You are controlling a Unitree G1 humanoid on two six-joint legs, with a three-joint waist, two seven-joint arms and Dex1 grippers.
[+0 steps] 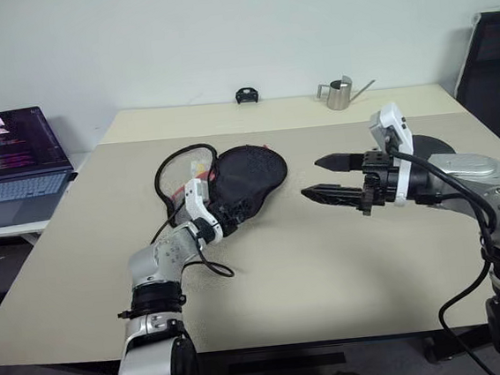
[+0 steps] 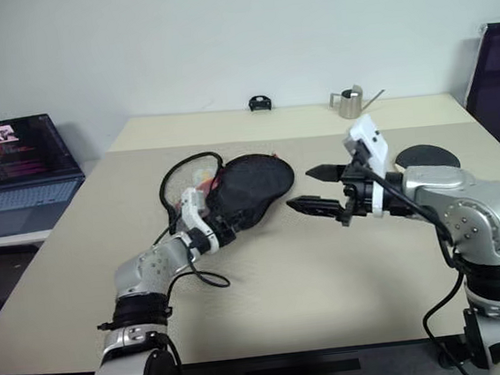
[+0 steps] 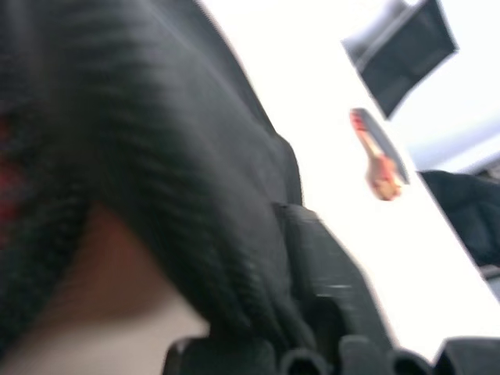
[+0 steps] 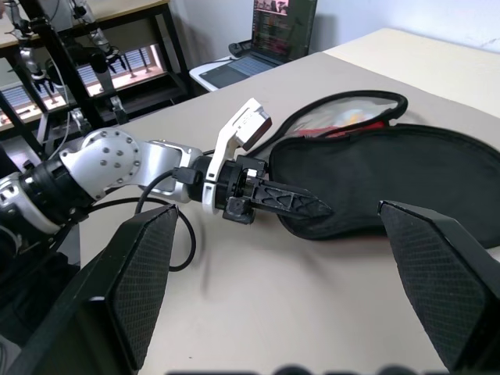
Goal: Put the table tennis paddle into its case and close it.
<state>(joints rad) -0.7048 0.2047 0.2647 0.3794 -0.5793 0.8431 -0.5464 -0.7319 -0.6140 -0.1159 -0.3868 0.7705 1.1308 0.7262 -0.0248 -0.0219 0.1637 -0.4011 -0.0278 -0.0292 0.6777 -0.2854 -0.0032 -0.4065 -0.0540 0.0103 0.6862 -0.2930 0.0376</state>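
Left end effector (image 4: pixel 301 205), nearest the head camera, has its black fingers closed together at the near edge of the paddle-shaped black fabric case (image 1: pixel 247 177); whether it pinches the fabric, cannot tell. Case lies flat on the beige desk (image 1: pixel 328 260), its looped opening showing red lining at the left. Right end effector (image 1: pixel 331 178) hovers over the desk right of the case, fingers spread wide, holding nothing. Round black-rubber table tennis paddle (image 2: pixel 424 156) rests on the desk behind the right arm.
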